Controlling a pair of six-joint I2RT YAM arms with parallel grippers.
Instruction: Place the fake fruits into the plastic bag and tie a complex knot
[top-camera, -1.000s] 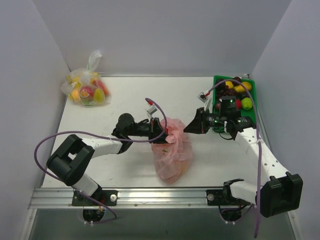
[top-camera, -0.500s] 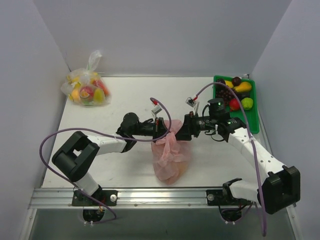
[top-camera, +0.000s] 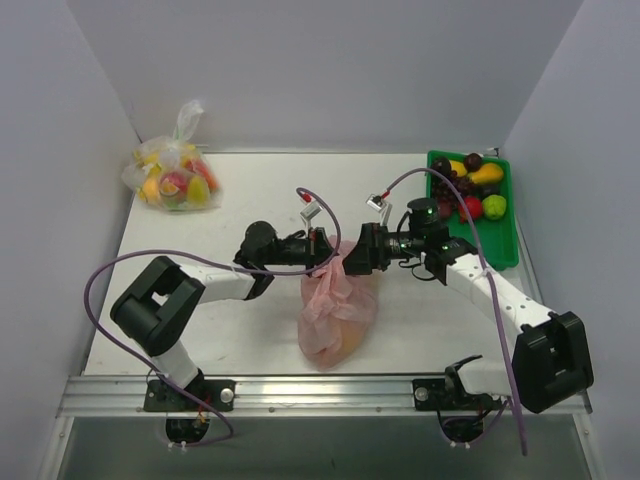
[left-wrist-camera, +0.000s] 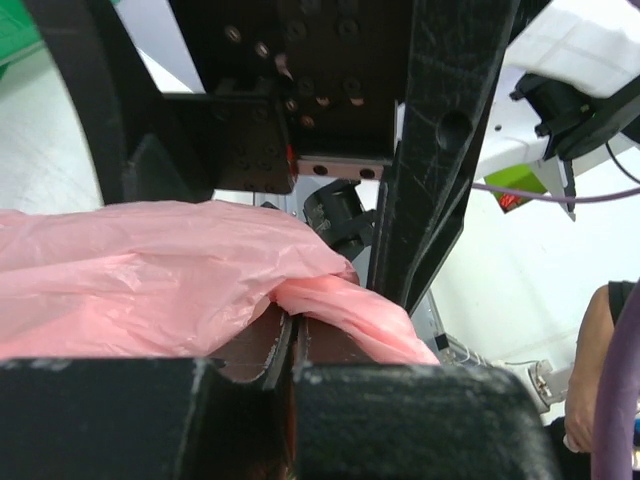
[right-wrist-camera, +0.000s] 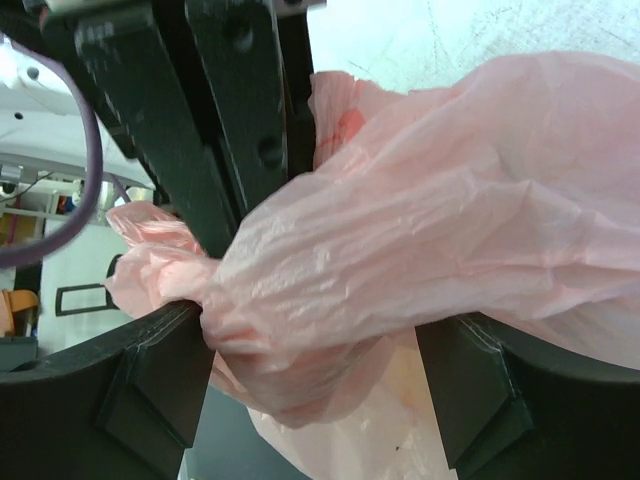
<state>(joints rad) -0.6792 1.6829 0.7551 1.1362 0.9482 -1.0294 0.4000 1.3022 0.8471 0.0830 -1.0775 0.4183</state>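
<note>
White tabletop (top-camera: 200, 330) between pale grey walls fills the top view. At the middle of the frame lies the thin, crinkly, translucent pink plastic bag (top-camera: 335, 312), and something yellowish shows through its lower part. The left gripper (top-camera: 325, 250) and the right gripper (top-camera: 353, 250) meet at the bag's upper end, just beside each other. At the upper right, glossy fake fruits (top-camera: 468, 188) sit in a green plastic tray (top-camera: 506, 225). At the upper left lies a clear plastic bag of yellow-red fruit (top-camera: 172, 182).

From the left wrist view, the left gripper (left-wrist-camera: 293, 345) is closed, and its fingers pinch a fold of the pink plastic bag (left-wrist-camera: 150, 290) at the lower middle.

From the right wrist view, the right gripper (right-wrist-camera: 315, 325) has its jaws wide apart. The bunched pink plastic bag (right-wrist-camera: 420, 220) passes between them, and its fingers (right-wrist-camera: 150, 385) do not squeeze it. Whether they touch it I cannot tell.
</note>
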